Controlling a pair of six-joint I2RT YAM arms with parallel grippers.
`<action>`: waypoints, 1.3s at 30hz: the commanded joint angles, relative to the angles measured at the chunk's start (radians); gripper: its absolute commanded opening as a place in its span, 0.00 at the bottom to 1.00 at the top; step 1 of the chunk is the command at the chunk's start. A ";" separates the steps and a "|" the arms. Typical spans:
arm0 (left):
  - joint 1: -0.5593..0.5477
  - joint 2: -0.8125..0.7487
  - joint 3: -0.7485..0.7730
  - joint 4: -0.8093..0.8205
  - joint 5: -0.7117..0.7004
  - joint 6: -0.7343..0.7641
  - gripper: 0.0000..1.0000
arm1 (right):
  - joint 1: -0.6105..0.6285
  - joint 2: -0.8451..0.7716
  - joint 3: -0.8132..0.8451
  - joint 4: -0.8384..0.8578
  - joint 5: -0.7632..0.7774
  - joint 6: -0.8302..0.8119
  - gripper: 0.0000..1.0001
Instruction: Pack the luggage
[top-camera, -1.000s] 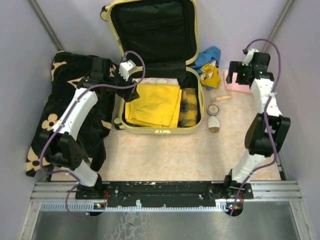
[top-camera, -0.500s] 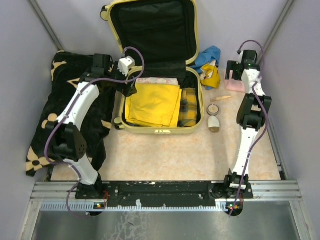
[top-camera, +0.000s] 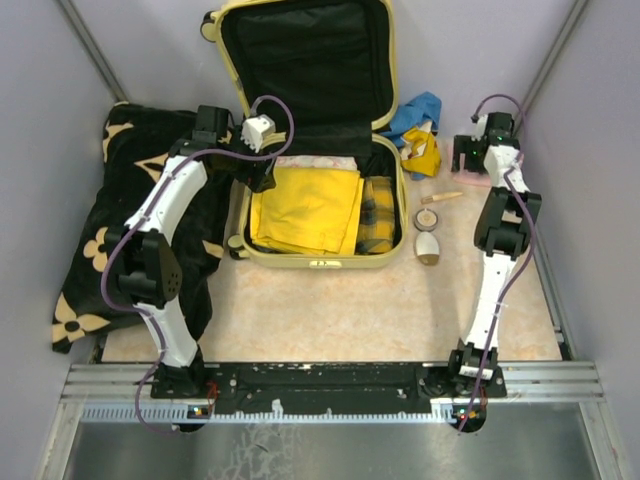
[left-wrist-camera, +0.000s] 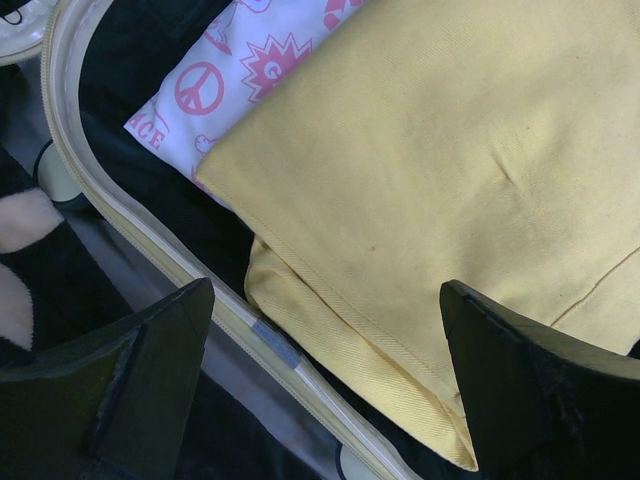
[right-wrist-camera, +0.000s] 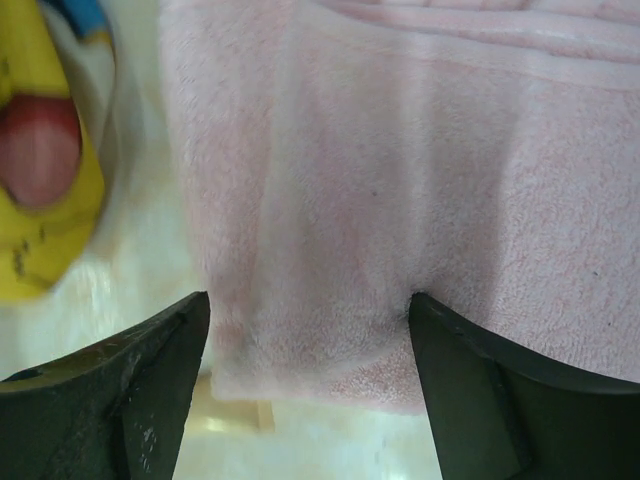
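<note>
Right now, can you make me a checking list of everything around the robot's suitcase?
Surface: tan table, bare in front of the luggage.
Job's things: luggage open, lid up; inside lie a yellow cloth, a plaid cloth and a peace-sign cloth.
Clutter: pink towel, blue cloth, yellow item, two round things, flowered blanket left of the luggage.
End effectors: left end effector open and empty over the luggage's left rear corner; right end effector open, astride the pink towel's edge.
Cables: left purple cable loops over the luggage; right purple cable loops above its wrist.
Surroundings: plain walls, metal rail at the near edge.
</note>
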 joint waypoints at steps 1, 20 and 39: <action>0.005 0.022 0.040 -0.012 0.022 0.009 1.00 | -0.051 -0.204 -0.260 -0.103 -0.102 -0.046 0.78; 0.007 0.072 0.098 -0.025 0.037 -0.016 1.00 | 0.046 -0.281 -0.238 -0.035 0.048 -0.206 0.80; 0.006 0.066 0.104 -0.036 0.041 -0.035 0.99 | 0.048 -0.081 -0.229 -0.064 0.107 -0.191 0.50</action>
